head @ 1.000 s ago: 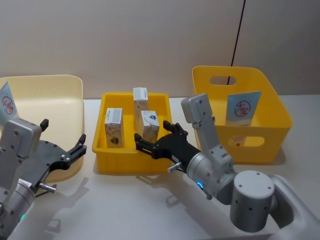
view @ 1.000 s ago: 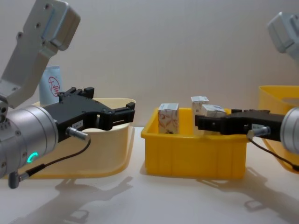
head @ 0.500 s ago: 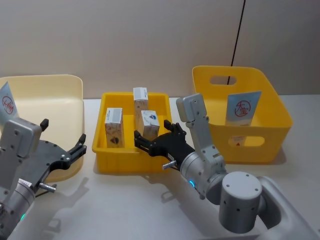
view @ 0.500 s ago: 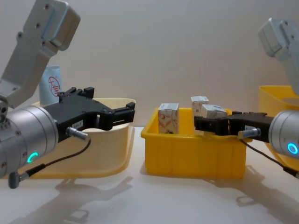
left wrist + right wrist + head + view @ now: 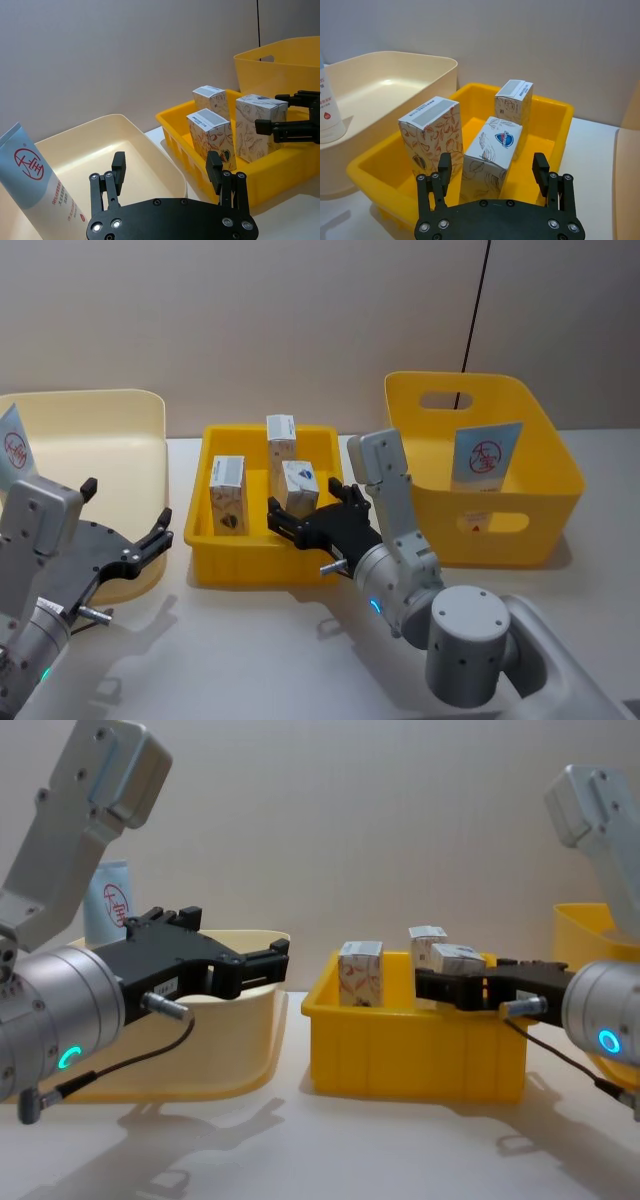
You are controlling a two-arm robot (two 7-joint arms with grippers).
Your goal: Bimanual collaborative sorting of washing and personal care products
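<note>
A white table is carrying three containers: a cream bin on the robot's left, a tall yellow handled basket on the right, and a shallow yellow tray sitting between them. The right arm is reaching across to the tray's near right side, with the right gripper hovering at the rim, its fingers spread wide on either side of the nearest white carton with the blue emblem, not touching it. The left gripper is hanging over the near right corner of the cream bin, its fingers likewise wide apart and holding nothing. One light-blue tube with a red circular logo is leaning inside the cream bin, and another tube is standing in the yellow basket. In the tray, a marbled carton is standing upright on the left side, with a third carton standing behind toward the back wall.
</note>
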